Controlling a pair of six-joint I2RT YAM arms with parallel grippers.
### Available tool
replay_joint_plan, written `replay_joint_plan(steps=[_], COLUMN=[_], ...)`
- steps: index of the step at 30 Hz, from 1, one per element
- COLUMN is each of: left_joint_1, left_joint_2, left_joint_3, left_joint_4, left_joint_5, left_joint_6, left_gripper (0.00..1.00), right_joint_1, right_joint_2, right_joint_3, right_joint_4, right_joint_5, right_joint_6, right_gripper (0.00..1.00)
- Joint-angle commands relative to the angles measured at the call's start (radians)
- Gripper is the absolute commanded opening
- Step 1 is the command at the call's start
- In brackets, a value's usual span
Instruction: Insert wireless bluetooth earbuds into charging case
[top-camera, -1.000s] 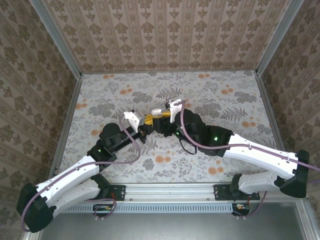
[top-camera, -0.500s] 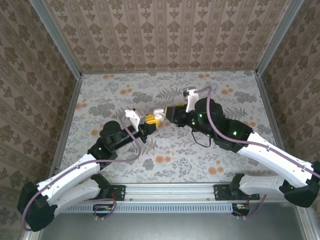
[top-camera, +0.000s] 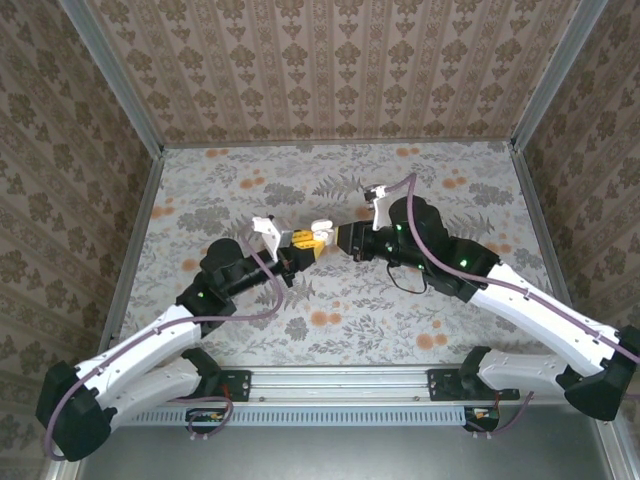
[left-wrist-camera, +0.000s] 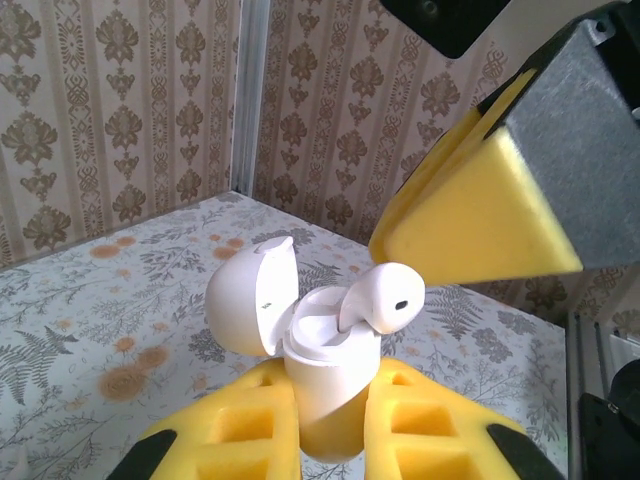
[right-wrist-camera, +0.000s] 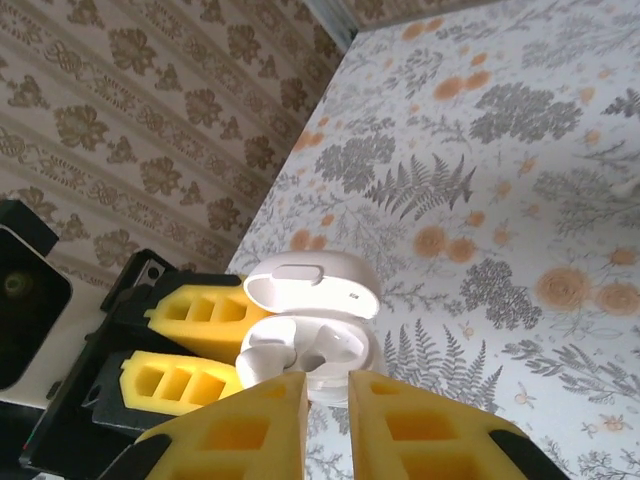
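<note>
Left gripper (left-wrist-camera: 330, 440) clamps charging case (left-wrist-camera: 325, 385) upright, lid open toward 10 o'clock, presenting sockets. Earbud (left-wrist-camera: 380, 297) sits proud, half-seated. Right gripper (right-wrist-camera: 328, 425) nearly closed, empty, poised to press.

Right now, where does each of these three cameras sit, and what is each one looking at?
Top external: above and behind the arms, looking down at the table, both arms meeting mid-table.
Left wrist: on the left arm, past its yellow fingers clamping the charging case, lid open, an earbud poking out.
Right wrist: on the right arm, past its own fingers at the case.
Both wrist views share the case.
</note>
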Motion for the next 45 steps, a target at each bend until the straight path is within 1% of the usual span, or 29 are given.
replay_joint_plan(steps=[1, 15, 32, 38, 42, 45], left_joint_1=[0.007, 0.007, 0.008, 0.027, 0.084, 0.131], left_joint_2=[-0.002, 0.011, 0.009, -0.032, -0.114, -0.182], left_joint_3=[0.035, 0.039, 0.039, 0.029, -0.005, -0.027], left_joint_4=[0.03, 0.03, 0.024, -0.022, -0.076, -0.146], left_joint_5=[0.029, 0.023, 0.017, 0.011, 0.008, 0.004], left_joint_6=[-0.024, -0.023, -0.019, -0.001, -0.009, -0.007], left_gripper=[0.0, 0.0, 0.0, 0.0, 0.0, 0.0], right_joint_1=[-0.002, 0.003, 0.012, -0.002, -0.026, -0.055], right_joint_2=[0.01, 0.02, 0.022, 0.005, 0.04, 0.111], right_joint_3=[0.0, 0.003, 0.015, 0.088, 0.161, 0.223], right_joint_4=[0.041, 0.057, 0.049, -0.062, -0.171, -0.258], right_joint_5=[-0.057, -0.089, -0.081, -0.029, 0.025, 0.049], right_joint_6=[0.008, 0.019, 0.008, -0.049, -0.087, -0.118], right_gripper=[0.16, 0.14, 0.14, 0.16, 0.2, 0.24])
